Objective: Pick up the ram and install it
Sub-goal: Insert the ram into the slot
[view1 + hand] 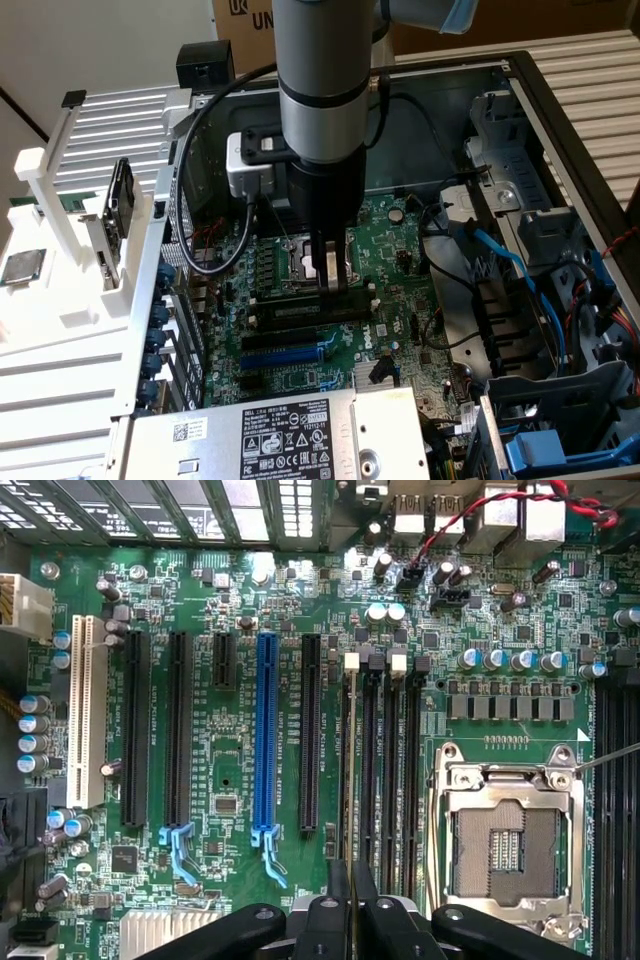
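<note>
Gripper (349,872) first: its two dark fingers are drawn close together, pinching the ram (347,770). From the wrist view I see the ram edge-on, as a thin line running along the outermost of the four memory slots (395,770), the one next to the black expansion slot (310,730). I cannot tell whether the stick is fully seated or only resting in line with that slot.

Beyond the memory slots lies the processor socket (512,845), a metal frame around bare contacts. On the opposite side are a blue expansion slot (267,730) and, further off, a white one (87,710).

In the exterior view the arm (320,80) reaches straight down into the open computer case (450,80), over the green motherboard (400,250). Blue cables (500,258) lie towards the exterior view's right.
</note>
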You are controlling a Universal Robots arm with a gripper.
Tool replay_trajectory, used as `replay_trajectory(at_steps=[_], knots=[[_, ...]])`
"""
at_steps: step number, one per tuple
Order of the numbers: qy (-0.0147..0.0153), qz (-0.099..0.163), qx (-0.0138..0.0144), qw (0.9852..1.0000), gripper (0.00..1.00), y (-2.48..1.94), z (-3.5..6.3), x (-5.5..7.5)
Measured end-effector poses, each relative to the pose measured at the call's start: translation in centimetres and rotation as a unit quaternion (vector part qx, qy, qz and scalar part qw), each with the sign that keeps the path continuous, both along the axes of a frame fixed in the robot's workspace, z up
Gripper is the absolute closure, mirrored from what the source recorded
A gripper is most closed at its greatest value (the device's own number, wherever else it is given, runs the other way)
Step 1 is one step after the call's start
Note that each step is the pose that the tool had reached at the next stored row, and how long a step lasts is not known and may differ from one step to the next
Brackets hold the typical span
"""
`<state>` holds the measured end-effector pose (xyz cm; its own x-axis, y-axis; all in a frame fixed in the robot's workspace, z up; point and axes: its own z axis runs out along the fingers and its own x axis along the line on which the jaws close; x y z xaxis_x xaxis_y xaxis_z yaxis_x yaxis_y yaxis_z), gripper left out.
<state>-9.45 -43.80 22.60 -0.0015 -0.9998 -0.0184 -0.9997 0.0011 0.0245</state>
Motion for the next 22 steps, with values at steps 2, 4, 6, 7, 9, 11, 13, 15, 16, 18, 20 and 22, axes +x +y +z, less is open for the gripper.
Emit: replay_trajectory(at_steps=[2,4,6,7,9,11,13,15,16,18,20,22], knots=[[0.0,0.0,0.0,1.0,0.87,0.0,-0.08,0.0],[0.0,0.0,0.0,1.0,0.87,0.0,-0.16,0.0],[0.0,0.0,-0.0001,1.0,0.87,0.0,-0.23,0.0],[0.0001,0.0,-0.0001,1.0,0.87,0.0,-0.25,0.0],[0.0001,0.0,-0.0001,1.0,0.87,0.0,-0.26,0.0],[0.0,0.0,0.0,1.0,0.87,0.0,-0.27,0.0],[0.0,0.0,0.0,1.0,0.87,0.0,-0.27,0.0],[0.0,0.0,0.0,1.0,0.87,0.0,-0.27,0.0],[0.0,0.0,0.0,1.0,0.87,0.0,-0.27,0.0],[0.0,0.0,0.0,1.0,0.87,0.0,-0.27,0.0],[0.0,0.0,0.0,1.0,0.86,0.0,-0.27,0.0],[0.0,0.0,0.0,1.0,0.79,0.0,-0.27,0.0]])
